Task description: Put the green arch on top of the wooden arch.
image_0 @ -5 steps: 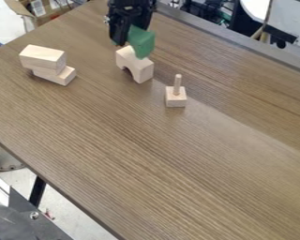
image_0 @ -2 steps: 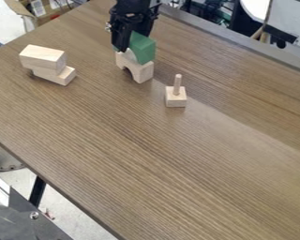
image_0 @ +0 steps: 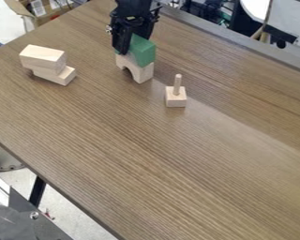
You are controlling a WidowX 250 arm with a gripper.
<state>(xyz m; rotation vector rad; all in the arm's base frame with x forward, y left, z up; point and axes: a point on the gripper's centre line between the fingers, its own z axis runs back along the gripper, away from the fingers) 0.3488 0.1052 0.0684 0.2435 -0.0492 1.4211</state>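
Note:
At the top of the view the black gripper [image_0: 129, 47] hangs down, shut on the green arch [image_0: 143, 50]. Directly beneath that green piece stands the wooden arch [image_0: 142, 73], upright on the table with its opening facing the lower left. The two arches appear to touch, the green one covering most of the wooden one's top. One finger covers the green arch's left part.
Two stacked wooden blocks [image_0: 43, 58] stand to the left on the table [image_0: 153, 154]. A small wooden square base with an upright peg [image_0: 176, 97] is to the right of the arches. The table's raised back edge runs along the upper right.
The gripper has come down a little with the green arch, which has levelled from a tilt and now sits against the wooden arch's top. The other blocks have not moved.

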